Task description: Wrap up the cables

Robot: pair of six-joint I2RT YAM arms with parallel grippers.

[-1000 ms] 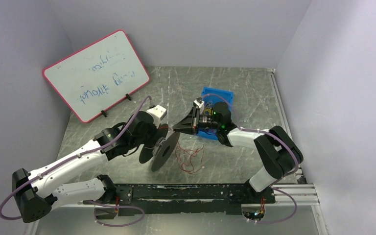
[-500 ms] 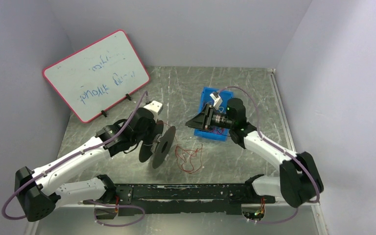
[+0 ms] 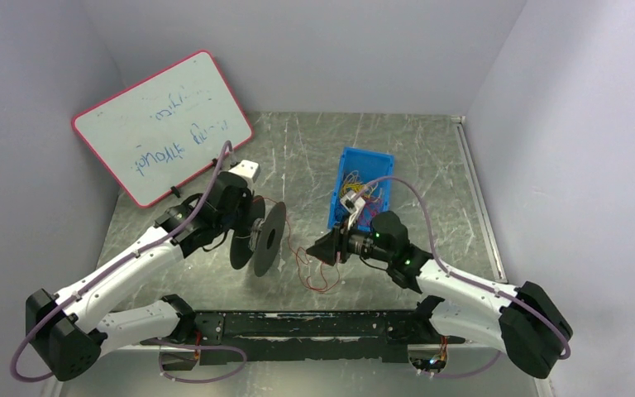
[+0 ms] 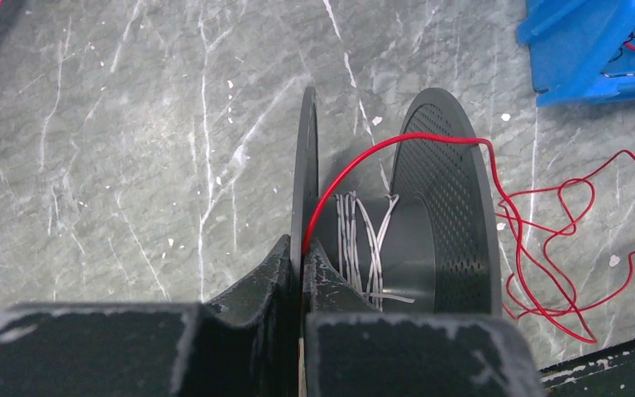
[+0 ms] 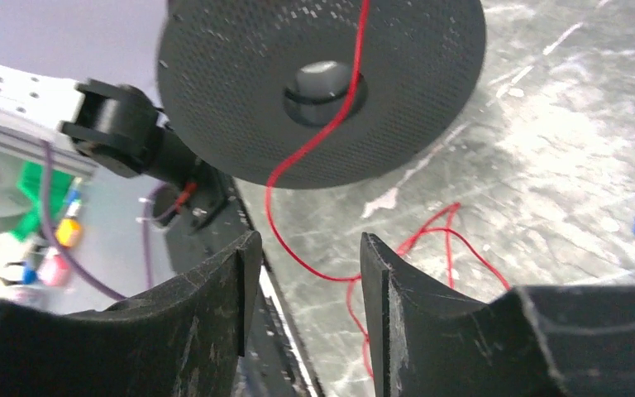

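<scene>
Red wire (image 3: 318, 269) lies in loose kinked loops on the table (image 3: 430, 149), near the front edge at the middle, and one strand rises left over the rim of a black spool (image 3: 266, 240). Close beside the loops the right gripper (image 5: 306, 248) hovers with its jaws spread and nothing between them, facing the spool. The left gripper (image 4: 302, 256) pinches the spool's left disc. Farther back sit a blue bin (image 3: 378, 159) and, far left, a whiteboard (image 3: 161, 124)

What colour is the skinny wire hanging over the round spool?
Red; the wire shows best in the left wrist view, over the dark spool.
</scene>
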